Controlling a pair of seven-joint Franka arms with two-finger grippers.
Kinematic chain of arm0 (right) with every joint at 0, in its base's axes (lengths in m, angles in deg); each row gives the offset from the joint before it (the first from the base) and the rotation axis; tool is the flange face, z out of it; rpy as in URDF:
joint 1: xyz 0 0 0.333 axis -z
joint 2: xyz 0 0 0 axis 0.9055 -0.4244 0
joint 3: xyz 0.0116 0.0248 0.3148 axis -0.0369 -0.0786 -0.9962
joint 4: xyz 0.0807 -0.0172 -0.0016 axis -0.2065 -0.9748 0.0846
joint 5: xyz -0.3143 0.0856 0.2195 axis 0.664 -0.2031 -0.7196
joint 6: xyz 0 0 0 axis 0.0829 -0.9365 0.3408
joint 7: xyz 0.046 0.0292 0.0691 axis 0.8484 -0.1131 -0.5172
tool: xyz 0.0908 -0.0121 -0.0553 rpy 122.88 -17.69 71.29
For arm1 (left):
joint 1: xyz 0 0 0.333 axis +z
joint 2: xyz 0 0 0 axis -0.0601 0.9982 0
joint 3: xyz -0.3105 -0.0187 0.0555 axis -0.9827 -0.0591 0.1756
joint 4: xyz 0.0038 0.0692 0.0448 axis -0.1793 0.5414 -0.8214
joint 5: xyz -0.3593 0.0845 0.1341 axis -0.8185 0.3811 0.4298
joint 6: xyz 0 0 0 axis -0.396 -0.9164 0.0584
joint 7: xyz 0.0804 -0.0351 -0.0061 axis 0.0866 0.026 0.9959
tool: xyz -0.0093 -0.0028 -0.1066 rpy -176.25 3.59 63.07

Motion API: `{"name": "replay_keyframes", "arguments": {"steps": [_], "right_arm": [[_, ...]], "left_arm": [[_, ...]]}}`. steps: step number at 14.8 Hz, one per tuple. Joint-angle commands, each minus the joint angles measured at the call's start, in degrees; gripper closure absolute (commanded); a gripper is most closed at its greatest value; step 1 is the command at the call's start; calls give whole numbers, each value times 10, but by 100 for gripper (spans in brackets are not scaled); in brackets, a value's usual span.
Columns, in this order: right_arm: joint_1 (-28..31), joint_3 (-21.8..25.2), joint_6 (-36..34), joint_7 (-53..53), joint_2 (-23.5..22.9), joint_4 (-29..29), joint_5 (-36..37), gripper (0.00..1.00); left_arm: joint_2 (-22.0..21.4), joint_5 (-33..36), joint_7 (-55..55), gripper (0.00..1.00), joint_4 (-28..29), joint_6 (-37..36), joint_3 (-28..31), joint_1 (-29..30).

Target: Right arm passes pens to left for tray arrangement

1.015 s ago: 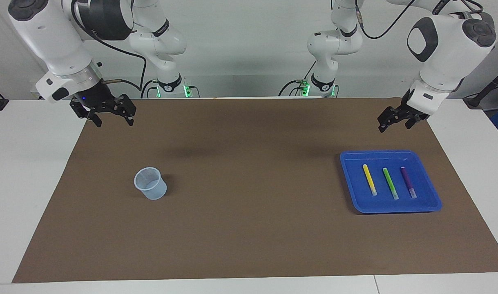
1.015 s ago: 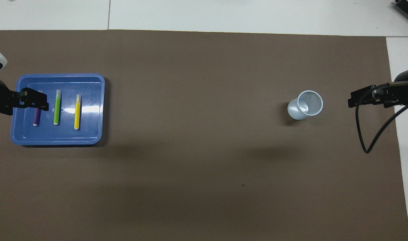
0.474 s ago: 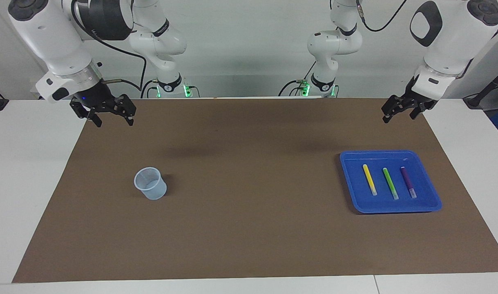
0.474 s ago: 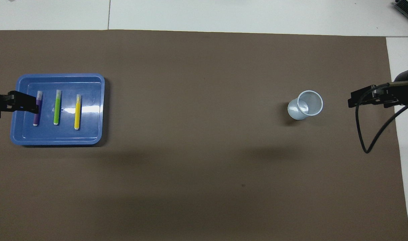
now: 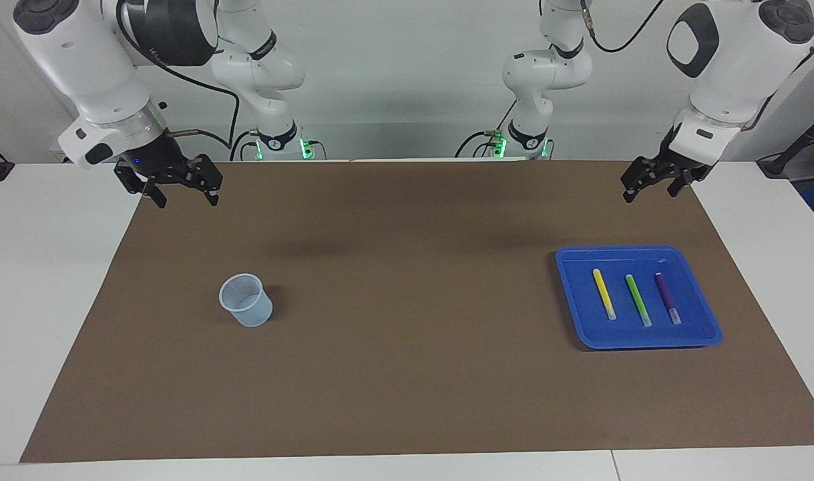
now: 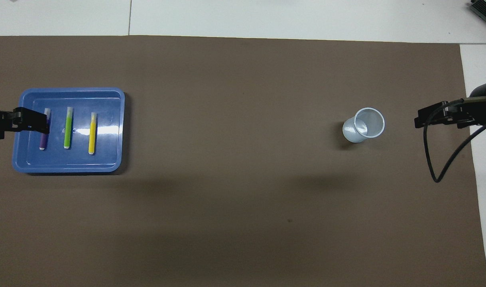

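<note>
The blue tray (image 5: 573,321) (image 6: 107,159) lies on the brown mat toward the left arm's end of the table. In it, side by side and apart, lie the yellow pen (image 5: 604,294) (image 6: 92,132), the green pen (image 5: 638,300) (image 6: 68,132) and the purple pen (image 5: 666,297) (image 6: 43,141). My left gripper (image 5: 648,194) (image 6: 29,121) hangs open and empty above the tray, touching nothing. From overhead its tip covers part of the purple pen. My right gripper (image 5: 187,199) (image 6: 420,119) waits open and empty over the mat at the right arm's end.
A small translucent pale-blue cup (image 5: 246,300) (image 6: 364,125) stands upright on the mat toward the right arm's end, with no pen in it. A black cable (image 6: 432,159) loops down from the right arm. White tabletop (image 5: 46,300) borders the mat.
The left gripper has risen a little, still over the tray. The right arm, cup, tray and pens have not moved.
</note>
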Motion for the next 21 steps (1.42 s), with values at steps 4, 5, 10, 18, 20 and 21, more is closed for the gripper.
{"name": "replay_keyframes", "arguments": {"steps": [4, 5, 10, 18, 20, 21], "right_arm": [[6, -4, 6, -11, 14, -16, 12, 0], [6, -4, 7, -11, 14, -16, 12, 0], [3, -4, 24, -11, 13, -17, 12, 0], [2, -4, 21, -11, 13, -17, 12, 0], [2, -4, 19, -11, 14, -17, 12, 0], [2, -4, 18, -11, 14, -17, 12, 0]], "left_arm": [[-5, 7, 1, 0, 7, 32, -1, -7], [-6, 6, 0, 0, 7, 32, -2, -7], [-5, -2, 5, 0, 8, 43, -4, -9], [-4, -2, 8, 0, 9, 57, -21, -9], [-4, -2, 8, 0, 9, 57, -21, -9], [-4, -2, 8, 0, 9, 57, -21, -10]]}}
